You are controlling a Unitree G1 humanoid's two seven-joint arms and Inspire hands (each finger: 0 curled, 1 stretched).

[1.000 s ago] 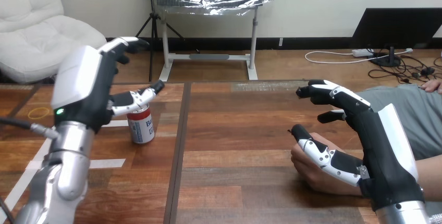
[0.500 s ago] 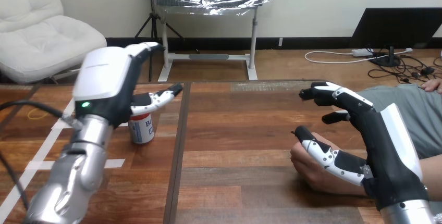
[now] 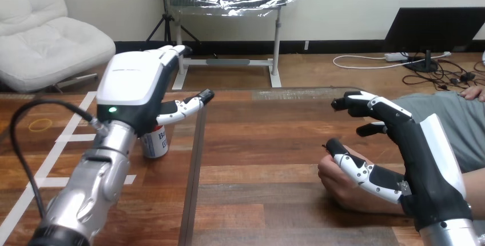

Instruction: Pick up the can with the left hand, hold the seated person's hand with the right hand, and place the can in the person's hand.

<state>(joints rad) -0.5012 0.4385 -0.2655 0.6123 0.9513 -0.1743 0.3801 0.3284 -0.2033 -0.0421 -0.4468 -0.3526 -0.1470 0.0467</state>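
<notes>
One can (image 3: 155, 143): upright on the table (image 3: 257, 143), left of a dark seam (image 3: 197, 160); its top is hidden behind the left hand (image 3: 134, 88).
Handling: probably light, with a thin stiff wall that is smooth and slippery and would dent under a hard squeeze.
Hold: round the mid-wall, thumb opposite fingers, not by the rim.
Left fingers (image 3: 171, 51): loosely open, holding nothing; contact with the can cannot be told.
Right hand (image 3: 423, 160): spread open, thumb over the person's hand (image 3: 337, 180), not closed round it.
Surface: flat, smooth wood, so a nudged can may slide.
Space: tape (image 3: 68, 137) just beside the can; band (image 3: 41, 124) well apart; can and person's hand well apart.
</notes>
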